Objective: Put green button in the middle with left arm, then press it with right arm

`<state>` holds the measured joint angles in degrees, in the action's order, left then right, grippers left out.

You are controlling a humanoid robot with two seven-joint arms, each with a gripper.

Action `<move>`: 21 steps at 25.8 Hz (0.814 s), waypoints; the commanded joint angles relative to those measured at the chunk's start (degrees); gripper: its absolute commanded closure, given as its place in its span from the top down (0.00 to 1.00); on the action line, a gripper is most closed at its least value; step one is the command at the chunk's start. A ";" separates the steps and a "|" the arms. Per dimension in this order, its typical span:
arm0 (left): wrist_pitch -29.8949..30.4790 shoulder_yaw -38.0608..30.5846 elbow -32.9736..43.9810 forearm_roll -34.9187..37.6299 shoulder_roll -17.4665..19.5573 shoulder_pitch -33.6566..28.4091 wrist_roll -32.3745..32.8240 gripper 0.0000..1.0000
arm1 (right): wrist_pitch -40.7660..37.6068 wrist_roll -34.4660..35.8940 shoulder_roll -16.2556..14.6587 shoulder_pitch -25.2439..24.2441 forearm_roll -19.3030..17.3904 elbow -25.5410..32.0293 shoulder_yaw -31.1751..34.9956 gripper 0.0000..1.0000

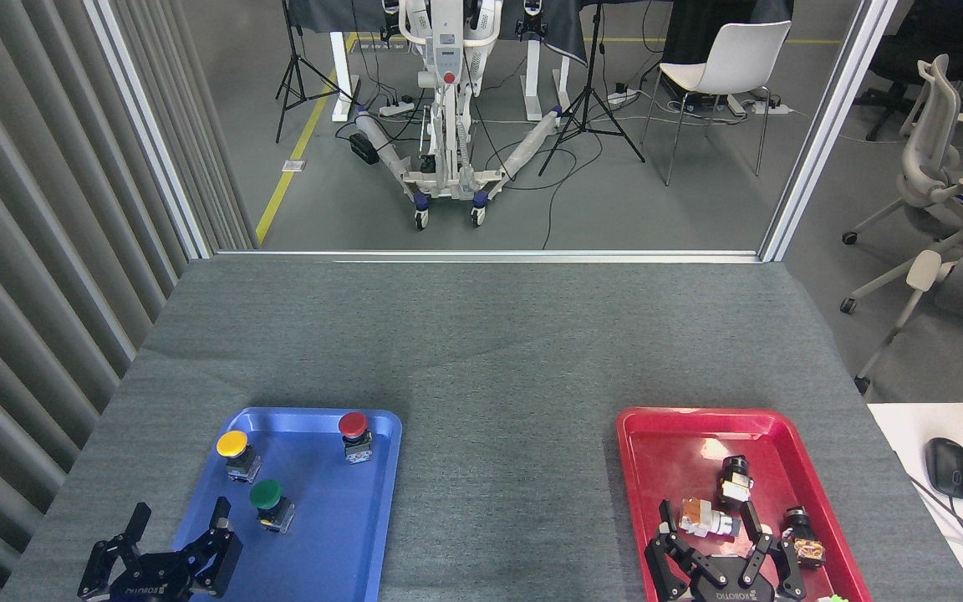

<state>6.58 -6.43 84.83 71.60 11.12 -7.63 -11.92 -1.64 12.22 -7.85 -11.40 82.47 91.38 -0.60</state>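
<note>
- Head view: green domed push button on a grey metal base [269, 502] sits in the blue plastic tray [339, 543], untouched.
- Left black multi-fingered gripper [176, 527] is spread open, just short of it. Step: approach.
- Next: reach forward-right, straddle base, clamp, carry to bare grey felt middle [506, 468].
- Right black gripper [711, 539] is spread open over the red tray [657, 443], holding nothing.

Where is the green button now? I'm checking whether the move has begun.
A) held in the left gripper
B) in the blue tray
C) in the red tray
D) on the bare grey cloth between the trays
B: the green button stands in the blue tray, below the yellow one; the open left gripper is beside it, not touching.
</note>
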 commanded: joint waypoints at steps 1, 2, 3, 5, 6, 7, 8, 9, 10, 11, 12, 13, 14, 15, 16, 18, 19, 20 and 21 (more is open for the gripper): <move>-0.07 0.02 0.08 -0.05 -0.14 0.07 -0.12 1.00 | 1.03 -0.18 -1.20 -0.02 -0.38 1.08 -1.77 1.00; -0.07 0.02 0.08 -0.05 -0.14 -0.02 -0.12 1.00 | 0.67 -0.09 -2.26 -0.20 -0.47 1.08 -1.77 1.00; 0.01 0.02 0.08 -0.05 -0.14 -0.02 -0.12 1.00 | -0.20 -0.09 -2.70 -0.55 -0.56 1.16 -1.69 1.00; 0.01 0.02 0.08 -0.05 -0.14 -0.02 -0.12 1.00 | -3.10 0.09 -2.26 -1.96 -0.29 2.48 -0.28 1.00; 0.19 0.10 0.08 -0.05 -0.05 0.07 -0.12 1.00 | -3.72 0.09 -1.82 -2.48 -0.29 3.54 0.86 1.00; 0.19 0.19 0.16 -0.05 0.04 -0.02 -0.12 1.00 | -3.72 0.00 -1.38 -2.75 -0.38 4.06 1.22 1.00; 0.37 0.19 0.25 0.03 0.13 -0.11 -0.12 1.00 | -3.28 -0.09 -1.03 -2.92 -0.38 4.24 1.22 1.00; 0.37 0.19 0.25 0.03 0.22 -0.20 -0.12 1.00 | -2.58 -0.09 -0.59 -3.01 -0.38 4.15 1.13 1.00; 0.37 0.19 0.25 0.03 0.22 -0.20 -0.21 1.00 | -1.35 -0.35 0.12 -3.01 -0.38 3.98 1.04 1.00; 0.37 0.19 0.25 0.03 0.22 -0.20 -0.12 1.00 | 0.58 -1.05 0.56 -2.84 -0.38 3.89 1.04 1.00; 0.37 0.19 0.25 0.03 0.22 -0.20 -0.12 1.00 | 1.38 -1.50 0.64 -2.75 -0.38 3.89 0.95 1.00; 0.37 0.10 0.25 0.03 0.13 -0.20 -0.12 1.00 | 1.46 -1.58 0.73 -2.75 -0.38 3.98 0.78 1.00; 0.28 0.10 0.25 0.03 0.04 -0.20 -0.12 1.00 | 1.38 -1.58 0.73 -2.66 -0.38 3.89 0.42 1.00; 0.28 0.10 0.25 0.03 0.04 -0.20 -0.12 1.00 | 1.64 -1.58 0.73 -2.66 -0.20 3.89 0.42 1.00; 0.37 0.19 0.08 -0.05 0.13 -0.20 0.06 1.00 | 1.55 -1.58 0.56 -2.66 -0.20 3.89 0.34 1.00; 0.37 0.19 -0.19 -0.05 0.13 -0.02 0.41 1.00 | 1.38 -1.58 0.12 -2.84 -0.12 3.98 0.42 1.00; 0.37 0.19 -0.10 -0.05 0.13 -0.02 0.32 1.00 | 1.38 -1.58 -0.15 -2.92 -0.12 3.98 0.34 1.00; 0.37 0.19 -0.10 -0.05 0.13 -0.02 0.32 1.00 | 1.29 -1.41 -0.67 -3.19 -0.12 3.98 0.34 1.00; 0.37 0.19 -0.10 -0.05 0.04 -0.02 0.15 1.00 | 1.29 -1.14 -1.38 -4.24 -0.12 4.42 0.34 1.00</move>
<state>6.93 -6.26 84.77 71.56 11.26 -7.69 -11.73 -0.35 10.64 -8.08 -14.49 82.30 95.42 -0.21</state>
